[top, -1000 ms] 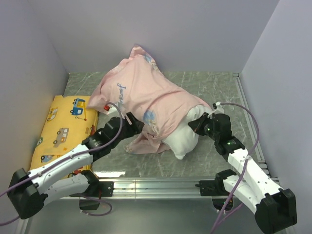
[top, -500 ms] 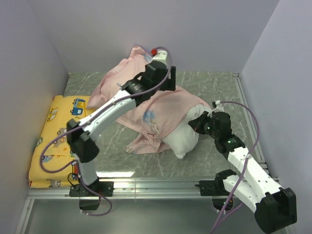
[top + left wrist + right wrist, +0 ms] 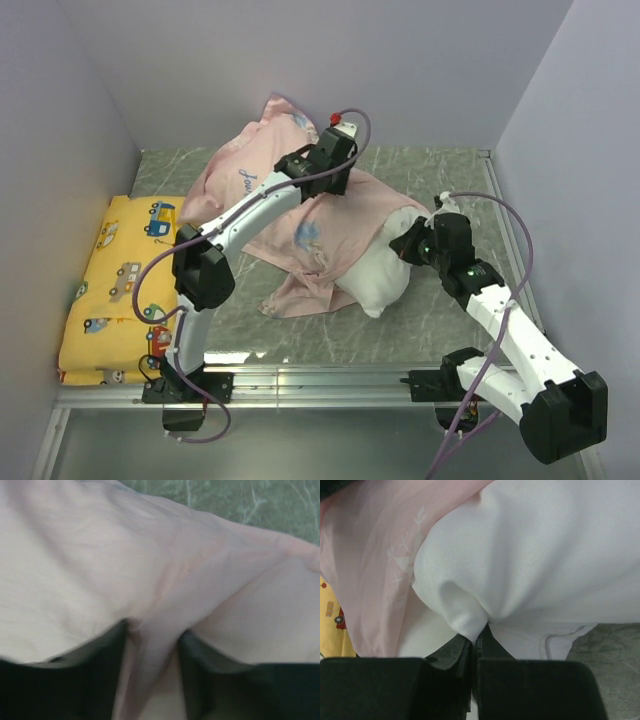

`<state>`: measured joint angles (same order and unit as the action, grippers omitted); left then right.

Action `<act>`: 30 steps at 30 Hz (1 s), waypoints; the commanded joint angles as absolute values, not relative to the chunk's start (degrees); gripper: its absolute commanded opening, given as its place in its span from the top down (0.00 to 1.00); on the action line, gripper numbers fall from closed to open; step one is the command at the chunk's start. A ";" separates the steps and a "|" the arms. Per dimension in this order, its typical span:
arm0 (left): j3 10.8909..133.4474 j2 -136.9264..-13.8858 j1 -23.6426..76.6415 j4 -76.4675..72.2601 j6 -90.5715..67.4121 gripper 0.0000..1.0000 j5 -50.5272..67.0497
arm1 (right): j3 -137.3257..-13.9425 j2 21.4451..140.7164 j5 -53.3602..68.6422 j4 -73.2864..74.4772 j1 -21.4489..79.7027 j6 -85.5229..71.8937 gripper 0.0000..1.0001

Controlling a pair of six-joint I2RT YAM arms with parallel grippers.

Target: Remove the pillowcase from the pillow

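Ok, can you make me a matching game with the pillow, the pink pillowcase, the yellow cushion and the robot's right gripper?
Things:
1. pillowcase
2. pillow
3. yellow cushion
4. right gripper

Clues:
A. plain white and plump
B. printed with little vehicles
C. pink, draped partly over the pillow
D. shut on a pinch of white fabric

Pairs: 1-C, 2-A, 3-B, 4-D

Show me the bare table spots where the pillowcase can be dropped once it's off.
Widest: the far right corner of the table, between the pillowcase, back wall and right wall. Also the near strip between the pillow and the front rail. Crowded: the middle, and the left edge under the yellow cushion.
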<state>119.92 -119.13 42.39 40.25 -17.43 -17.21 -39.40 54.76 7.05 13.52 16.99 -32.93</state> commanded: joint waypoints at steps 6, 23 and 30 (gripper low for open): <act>118.92 -117.07 28.23 36.57 -20.21 1.00 -24.43 | -48.50 51.59 0.09 23.19 16.09 -30.59 1.00; 108.57 -113.04 15.62 27.62 -22.24 1.00 -18.20 | -54.93 46.92 2.89 30.60 1.76 -30.76 1.00; 104.51 -106.71 22.94 24.96 -22.50 0.42 -15.03 | -53.27 51.77 2.73 26.81 1.76 -29.89 1.00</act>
